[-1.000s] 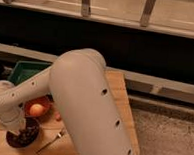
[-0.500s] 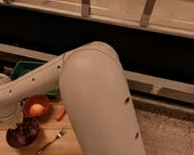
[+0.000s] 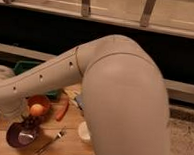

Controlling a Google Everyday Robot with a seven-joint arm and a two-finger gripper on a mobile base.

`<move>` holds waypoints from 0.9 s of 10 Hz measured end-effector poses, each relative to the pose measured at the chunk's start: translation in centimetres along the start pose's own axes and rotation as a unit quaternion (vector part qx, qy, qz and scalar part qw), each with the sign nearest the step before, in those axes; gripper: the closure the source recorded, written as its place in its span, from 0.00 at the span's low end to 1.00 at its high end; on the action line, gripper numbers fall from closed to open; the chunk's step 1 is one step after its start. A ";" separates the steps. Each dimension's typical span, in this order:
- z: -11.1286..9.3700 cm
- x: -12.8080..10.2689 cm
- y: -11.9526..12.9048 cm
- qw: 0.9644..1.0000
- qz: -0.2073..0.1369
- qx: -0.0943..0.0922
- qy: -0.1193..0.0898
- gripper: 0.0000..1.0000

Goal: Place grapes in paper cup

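The grapes [image 3: 30,121] hang as a small dark clump from the claw, seen against the far rim of the purple bowl [image 3: 20,137] at the counter's [image 3: 70,148] left front. The clump is too compact to tell its long axis. The cup [image 3: 84,132] stands upright, mouth up, well to the right past a fork [image 3: 51,139], its right side hidden behind the arm. The claw [image 3: 16,115] is at the forearm's low end, just above the grapes. I cannot tell how far it is open, but it holds the grapes.
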 end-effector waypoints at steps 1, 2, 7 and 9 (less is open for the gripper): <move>-0.9 1.3 -1.3 1.000 0.019 0.009 0.003 1.00; -1.6 2.7 -2.7 0.999 0.037 0.017 0.007 1.00; -4.6 9.8 -9.5 0.988 0.138 0.049 0.052 1.00; -5.6 12.8 -10.9 0.980 0.176 0.061 0.065 1.00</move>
